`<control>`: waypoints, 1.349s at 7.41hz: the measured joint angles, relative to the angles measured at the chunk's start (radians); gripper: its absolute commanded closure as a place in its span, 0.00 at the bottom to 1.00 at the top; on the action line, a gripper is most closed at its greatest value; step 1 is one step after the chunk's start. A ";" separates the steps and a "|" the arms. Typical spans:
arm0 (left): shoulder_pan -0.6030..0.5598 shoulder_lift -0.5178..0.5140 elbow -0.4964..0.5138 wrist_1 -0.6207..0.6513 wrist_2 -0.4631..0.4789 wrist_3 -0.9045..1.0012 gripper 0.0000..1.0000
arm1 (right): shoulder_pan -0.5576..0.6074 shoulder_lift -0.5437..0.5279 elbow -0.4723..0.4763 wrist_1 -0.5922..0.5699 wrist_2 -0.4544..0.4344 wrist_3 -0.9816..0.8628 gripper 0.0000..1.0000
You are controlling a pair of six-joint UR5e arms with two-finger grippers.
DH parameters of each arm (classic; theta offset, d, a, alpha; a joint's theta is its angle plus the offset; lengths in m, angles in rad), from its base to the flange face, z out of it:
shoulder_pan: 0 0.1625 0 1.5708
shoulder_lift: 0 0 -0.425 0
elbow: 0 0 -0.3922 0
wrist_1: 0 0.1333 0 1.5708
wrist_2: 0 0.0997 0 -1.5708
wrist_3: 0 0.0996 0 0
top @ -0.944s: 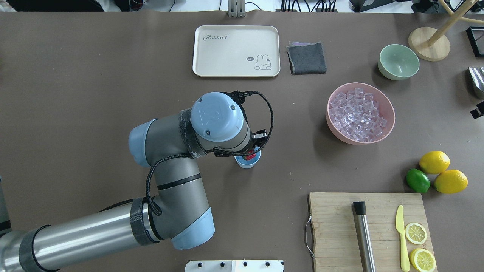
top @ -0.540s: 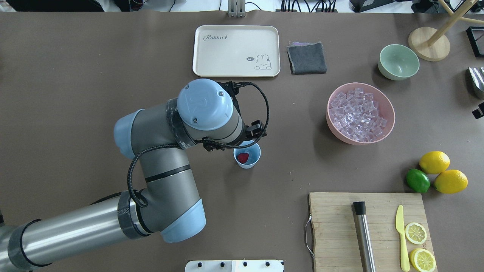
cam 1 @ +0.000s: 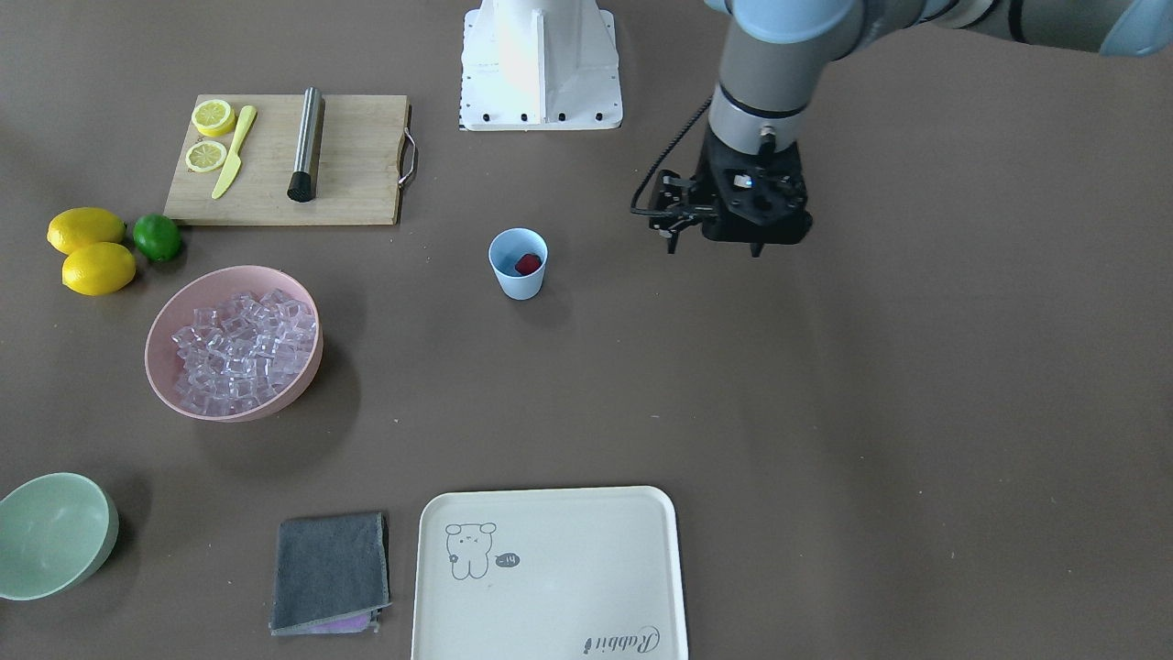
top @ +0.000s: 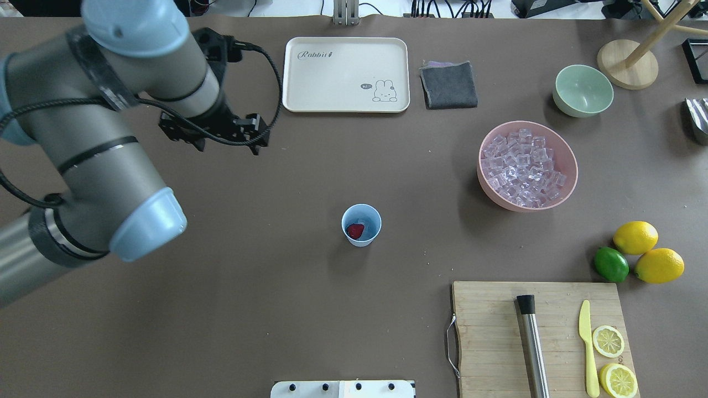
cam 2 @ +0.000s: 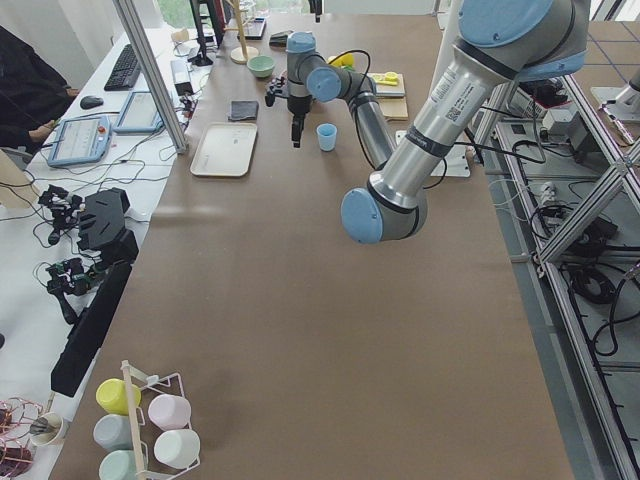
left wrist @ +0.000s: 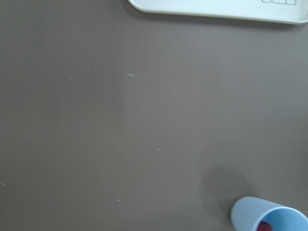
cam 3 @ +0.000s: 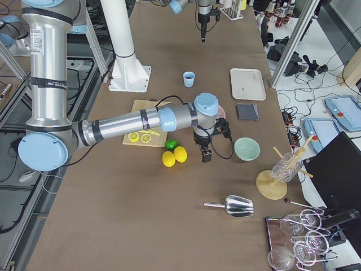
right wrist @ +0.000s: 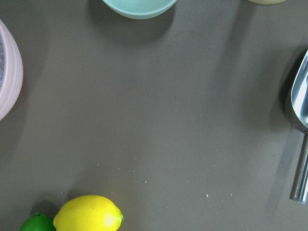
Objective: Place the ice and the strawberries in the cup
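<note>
Strawberry [top: 354, 230]: one, red, lying at the bottom of the cup [top: 374, 220]. The cup is a light-blue tumbler standing upright and alone on the brown table [top: 276, 309], with nothing touching it. Ice [top: 522, 166]: clear cubes, heaped in the pink bowl [top: 565, 145], which stands to the right of the cup and a little beyond it, well apart. Left gripper [cam 1: 755, 240]: raised over bare table well to the left of the cup, pointing down, carrying nothing visible. Its jaws are spread wide. Its wrist camera sees the cup low in one corner, red showing inside. Right gripper [cam 3: 206, 155]: far to the right of the cup, past the pink bowl, pointing down over bare table. Its jaws are spread wide. Tray [top: 332, 83]: cream with a rabbit drawing, beyond the cup at the table's far edge. Grey cloth [top: 448, 84]: folded, just right of the tray. Pale green bowl [top: 583, 91]: beyond the pink bowl from the cup. Lemons [top: 635, 237], two, and a lime [top: 611, 264]: clustered, touching, far right of the cup. Cutting board [top: 487, 342]: nearer the robot than the cup and to its right. It bears a steel rod [top: 534, 354], a yellow knife [top: 588, 342] and two lemon halves [top: 608, 341]. Metal scoop [cam 3: 240, 207]: on the table beyond the right gripper from the cup.
</note>
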 measured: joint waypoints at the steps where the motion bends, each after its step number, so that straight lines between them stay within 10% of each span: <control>1: -0.126 0.082 -0.006 0.015 -0.066 0.195 0.03 | 0.019 0.003 -0.017 0.000 -0.006 -0.017 0.01; 5: -0.563 0.420 0.064 0.015 -0.217 0.911 0.03 | 0.067 0.017 -0.078 -0.001 -0.010 -0.048 0.01; 10: -0.645 0.556 0.131 -0.043 -0.201 0.985 0.02 | 0.075 0.015 -0.082 -0.028 0.008 -0.053 0.01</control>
